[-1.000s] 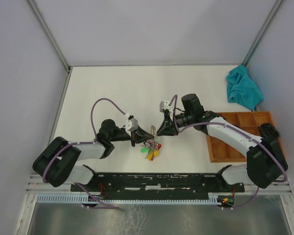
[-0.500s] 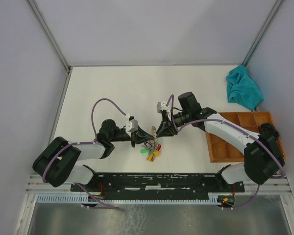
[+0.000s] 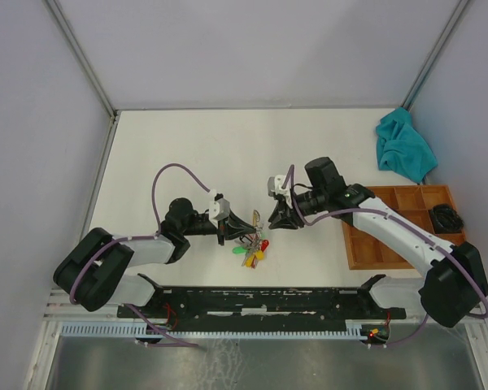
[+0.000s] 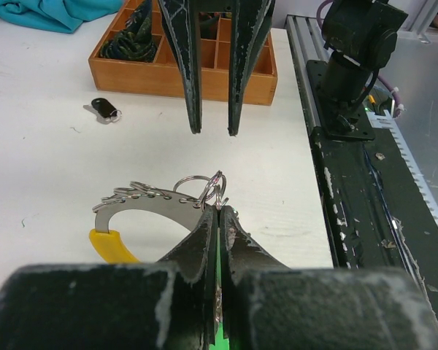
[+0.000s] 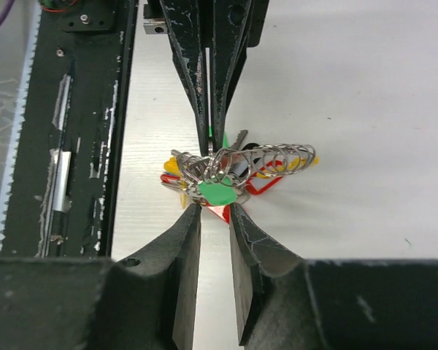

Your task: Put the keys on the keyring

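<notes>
Keyring hangs at about 6 o'clock above the table, between the two end effectors. Its silvery band is strung with small rings, and its red, yellow and green tags (bunched underneath) hang clear of the surface. Left end effector is clamped on the keyring's metal above the green key, whose head shows as a green sliver between the pads, with a small split ring at the tips just beside the band. Right end effector faces it from 3 o'clock, jaws parted and empty, tips just short of the bunch. In the left wrist view, the black key lies loose at 10 o'clock from the keyring, near the wooden tray.
</notes>
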{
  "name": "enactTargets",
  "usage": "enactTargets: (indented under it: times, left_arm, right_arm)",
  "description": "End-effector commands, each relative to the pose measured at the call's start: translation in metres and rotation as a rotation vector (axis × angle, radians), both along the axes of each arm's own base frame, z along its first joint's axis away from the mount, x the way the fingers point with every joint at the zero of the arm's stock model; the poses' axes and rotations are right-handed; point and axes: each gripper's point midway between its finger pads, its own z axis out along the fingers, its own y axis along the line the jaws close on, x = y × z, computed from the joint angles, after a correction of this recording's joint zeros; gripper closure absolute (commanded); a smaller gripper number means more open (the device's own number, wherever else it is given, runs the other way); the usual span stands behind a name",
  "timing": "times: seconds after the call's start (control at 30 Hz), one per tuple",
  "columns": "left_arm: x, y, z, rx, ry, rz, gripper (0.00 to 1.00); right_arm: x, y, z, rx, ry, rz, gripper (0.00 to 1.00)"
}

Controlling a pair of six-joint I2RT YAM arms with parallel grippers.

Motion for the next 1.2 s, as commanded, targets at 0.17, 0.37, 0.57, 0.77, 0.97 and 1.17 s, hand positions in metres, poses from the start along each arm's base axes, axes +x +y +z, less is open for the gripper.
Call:
enactTargets:
  times: [0.17, 0.37, 0.57, 0.77, 0.97, 1.17]
  left_arm:
    - [-0.001, -0.003, 0.023, -0.052, -0.140, -0.040, 0.97]
    - [-0.002, -0.004, 0.023, -0.052, -0.139, -0.046, 0.97]
    - [-0.003, -0.004, 0.023, -0.052, -0.134, -0.050, 0.97]
    - [-0.003, -0.004, 0.024, -0.052, -0.129, -0.053, 0.97]
    - [-0.002, -0.005, 0.024, -0.052, -0.122, -0.050, 0.97]
    - [-0.001, -0.006, 0.024, -0.052, -0.114, -0.053, 0.97]
  right_arm:
    - [0.018, 0.010, -0.009, -0.057, -0.212, -0.074, 0.69]
    - [0.025, 0.012, -0.016, -0.110, -0.324, -0.120, 0.67]
    - [0.023, 0.016, -0.016, -0.116, -0.377, -0.129, 0.63]
    - [0.020, 0.019, -0.010, -0.093, -0.403, -0.134, 0.61]
    - [0.011, 0.023, 0.001, -0.059, -0.411, -0.111, 0.59]
    - [0.005, 0.027, 0.004, -0.047, -0.417, -0.093, 0.58]
